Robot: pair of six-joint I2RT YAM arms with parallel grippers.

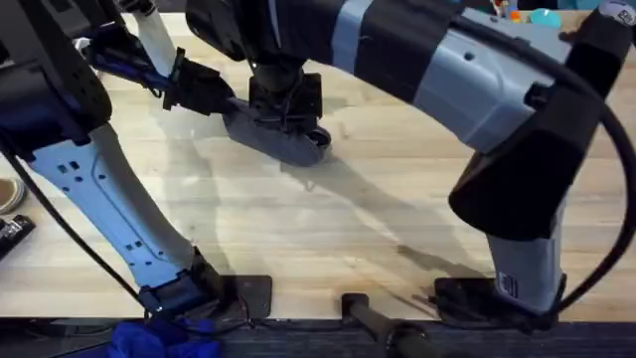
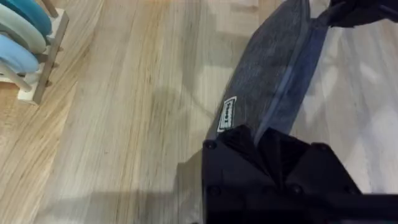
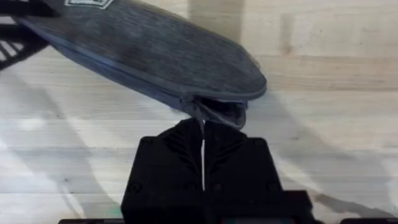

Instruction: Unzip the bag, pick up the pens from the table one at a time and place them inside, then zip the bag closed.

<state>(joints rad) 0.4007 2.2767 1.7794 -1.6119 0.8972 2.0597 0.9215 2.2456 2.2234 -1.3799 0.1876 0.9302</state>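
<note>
At the bag's [image 3: 155, 50] end, right gripper [image 3: 203, 127] pinched shut.

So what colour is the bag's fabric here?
Dark blue-grey, denim-like weave; the bag shows it best in the right wrist view.

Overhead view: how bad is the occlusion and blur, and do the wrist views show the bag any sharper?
Overhead: the right arm rises close under the camera, large, dark and blurred, hiding part of the bag; long arm shadows cross the table. Left wrist: bag weave and label readable, mild glare on the wood. Right wrist: bag end sharp, the right gripper shut just below it.
</note>
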